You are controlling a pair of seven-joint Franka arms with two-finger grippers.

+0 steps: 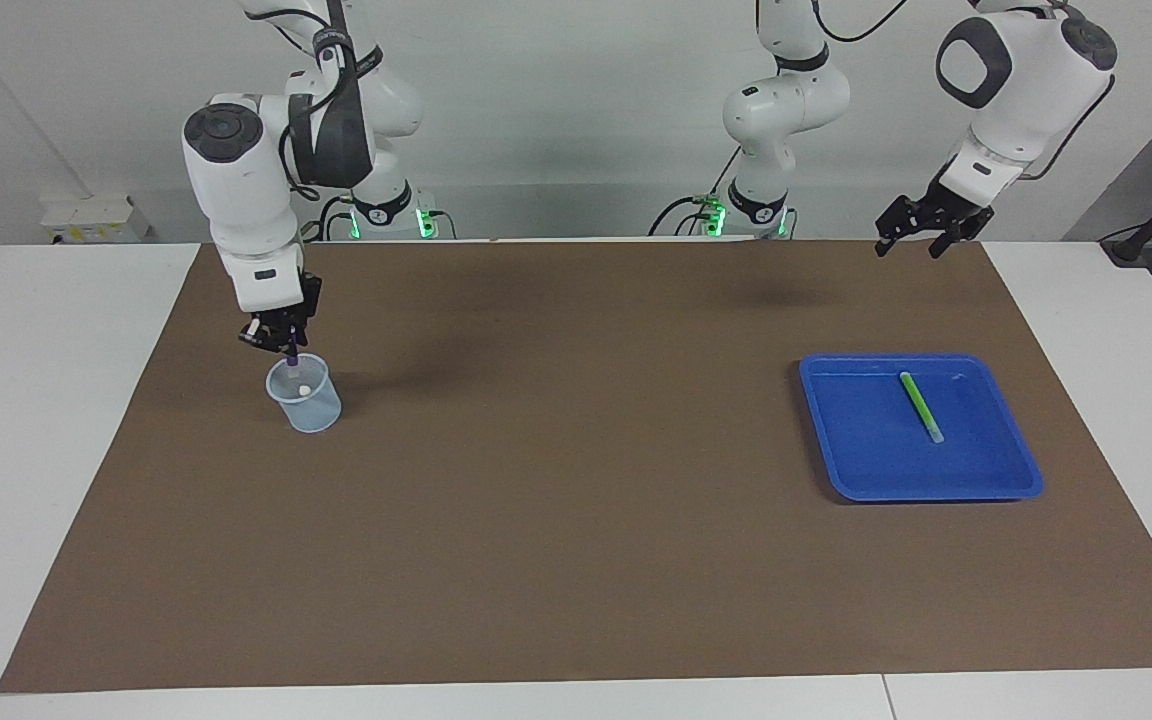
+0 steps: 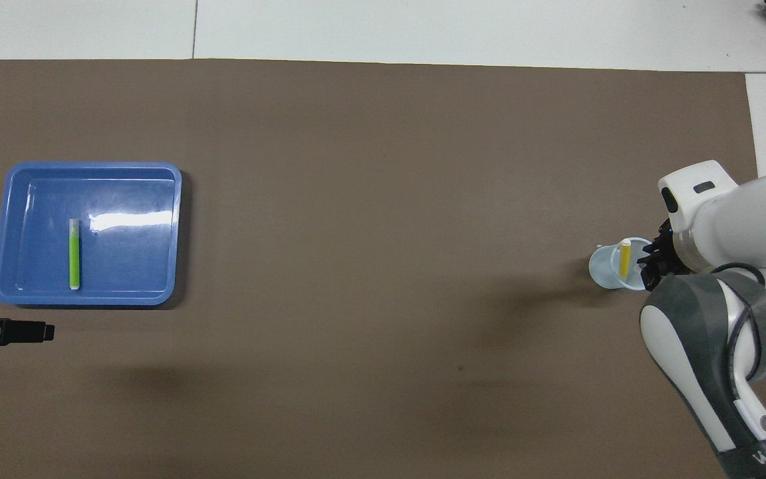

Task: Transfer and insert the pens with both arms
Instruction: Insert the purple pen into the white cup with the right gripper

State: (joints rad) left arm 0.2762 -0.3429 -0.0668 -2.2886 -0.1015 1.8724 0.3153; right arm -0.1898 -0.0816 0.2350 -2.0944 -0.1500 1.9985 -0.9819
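My right gripper (image 1: 283,345) hangs over the clear plastic cup (image 1: 306,405) and is shut on the purple pen (image 1: 291,353), which points down with its lower end at the cup's rim. In the overhead view the right gripper (image 2: 651,265) covers part of the cup (image 2: 606,271), and a yellow pen (image 2: 624,258) stands inside. A green pen (image 1: 921,406) (image 2: 74,255) lies flat in the blue tray (image 1: 871,445) (image 2: 130,263). My left gripper (image 1: 908,246) (image 2: 42,330) hangs open and empty over the mat's edge, on the robots' side of the tray.
A brown mat (image 1: 576,500) covers most of the white table. The cup stands toward the right arm's end, the tray toward the left arm's end. My two white arms with green-lit bases (image 1: 736,215) stand at the robots' edge.
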